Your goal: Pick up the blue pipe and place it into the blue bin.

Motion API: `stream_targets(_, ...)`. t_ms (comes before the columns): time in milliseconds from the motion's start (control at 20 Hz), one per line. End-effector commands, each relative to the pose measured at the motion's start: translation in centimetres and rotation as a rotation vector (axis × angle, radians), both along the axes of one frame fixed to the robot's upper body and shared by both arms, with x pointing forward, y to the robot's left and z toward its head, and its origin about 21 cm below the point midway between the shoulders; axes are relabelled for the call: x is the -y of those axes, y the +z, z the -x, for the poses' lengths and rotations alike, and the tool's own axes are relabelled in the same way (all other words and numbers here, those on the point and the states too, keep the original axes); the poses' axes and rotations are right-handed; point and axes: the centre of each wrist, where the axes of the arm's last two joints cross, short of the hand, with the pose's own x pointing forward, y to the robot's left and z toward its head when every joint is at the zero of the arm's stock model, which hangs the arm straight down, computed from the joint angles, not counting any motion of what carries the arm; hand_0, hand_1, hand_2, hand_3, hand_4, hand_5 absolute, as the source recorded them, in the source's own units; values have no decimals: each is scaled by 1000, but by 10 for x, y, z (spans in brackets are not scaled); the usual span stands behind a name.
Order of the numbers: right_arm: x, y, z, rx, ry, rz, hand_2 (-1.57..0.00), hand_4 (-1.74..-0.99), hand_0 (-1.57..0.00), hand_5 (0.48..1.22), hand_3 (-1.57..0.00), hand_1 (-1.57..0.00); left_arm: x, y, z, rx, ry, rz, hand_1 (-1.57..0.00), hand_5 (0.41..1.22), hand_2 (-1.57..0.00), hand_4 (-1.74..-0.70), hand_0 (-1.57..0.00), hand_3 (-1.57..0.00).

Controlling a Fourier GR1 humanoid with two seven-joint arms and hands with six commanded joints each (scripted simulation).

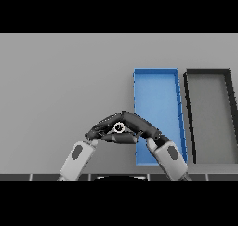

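Pipe: not clearly visible
Blue bin (157,88): rectangular, shallow-walled
Black bin (209,72): rectangular, beside it
Left hand (100,129): grip unclear
Right hand (139,124): grip unclear

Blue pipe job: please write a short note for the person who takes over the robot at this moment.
Left hand: meets the right one in front of the robot; whether its fingers grip, I cannot tell.
Right hand: same, at the blue bin's left wall.
Pipe: not clearly seen; only a small round part shows between the hands.
Black bin: right of the blue one.
Done: nothing in the blue bin.
Left: place the pipe inside.
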Motion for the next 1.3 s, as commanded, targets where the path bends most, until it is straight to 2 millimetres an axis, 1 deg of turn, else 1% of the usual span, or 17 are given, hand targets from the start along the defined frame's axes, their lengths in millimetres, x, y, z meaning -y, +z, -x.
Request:
stream_targets(0,-1,2,-1,5,-18,5,-1555,-1496,-1554,1197,-1547,-1554,2,-1,1,2,8,-15,-1368,1221,-1336,-1629,-1446,-1051)
stream_targets(50,-1,3,-2,5,-26,8,-1558,-1496,-1557,1202,-1552,-1558,3,1,0,-1,13,-48,-1094,1221,-1069,-1512,-1175,-841)
stream_targets(100,-2,1,-3,12,-20,-2,-1560,-1497,-1560,1206,-1556,-1560,-2,2,0,4,8,-77,-875,1221,-855,-1406,-940,-672)
stream_targets(150,-6,4,-1,7,-21,6,-1563,-1497,-1562,1209,-1559,-1563,-3,0,-1,13,-16,-80,-700,1221,-684,-1319,-752,-538)
stream_targets(200,-4,3,-1,5,-25,14,-1564,-1498,-1564,1211,-1561,-1564,-3,-2,-2,13,-35,-94,-560,1221,-547,-1250,-601,-430)
stream_targets(300,-3,3,-2,9,-35,4,-1567,-1498,-1567,1215,-1565,-1567,-3,2,-4,-5,-37,-146,-358,1063,-350,-1134,-384,-275)
stream_targets(400,-3,2,-2,20,-29,-23,-1568,-1499,-1568,1217,-1567,-1568,-10,1,-5,-47,-21,-183,-229,912,-223,-1059,-246,-175)
stream_targets(550,-5,1,0,51,-34,-25,-1570,-1499,-1570,1219,-1569,-1570,-6,2,-3,-75,-5,-209,-117,729,-114,-991,-125,-89)
stream_targets(600,-1,2,0,60,-42,-25,-1570,-1499,-1570,1219,-1569,-1570,-5,1,-3,-72,1,-203,-93,682,-91,-977,-100,-71)
stream_targets(650,-5,2,0,57,-33,-33,-1570,-1499,-1570,1220,-1570,-1570,-5,-1,-5,-104,9,-216,-74,642,-73,-975,-80,-57)
stream_targets(750,-3,3,-2,50,-33,-48,-1570,-1499,-1570,1220,-1570,-1570,-6,-4,-5,-124,22,-209,-47,578,-46,-973,-51,-36)
stream_targets(800,-3,3,-5,52,-39,-55,-1571,-1498,-1571,1220,-1570,-1571,-6,-3,-6,-131,26,-216,-38,557,-37,-968,-40,-29)
stream_targets(950,-3,14,-5,37,-37,-109,-1571,-1496,-1571,1221,-1571,-1571,-6,-6,-7,-141,37,-228,-19,519,-18,-971,-20,-14)
stream_targets(1050,0,27,-8,12,-26,-133,-1571,-1495,-1571,1221,-1571,-1571,-6,-7,-6,-142,41,-235,-12,501,-11,-968,-13,-9)
stream_targets(1100,3,37,-8,-9,-21,-159,-1571,-1494,-1571,1221,-1571,-1571,-4,-7,-3,-143,37,-230,-9,493,-9,-971,-10,-7)
stream_targets(1200,11,58,-11,-17,-29,-221,-1571,-1494,-1571,1221,-1571,-1571,-2,-4,-5,-145,41,-244,-5,485,-5,-971,-6,-4)
stream_targets(1250,15,71,-14,-15,-31,-239,-1571,-1495,-1571,1221,-1571,-1571,-4,-6,-5,-146,45,-249,-4,479,-4,-965,-5,-3)
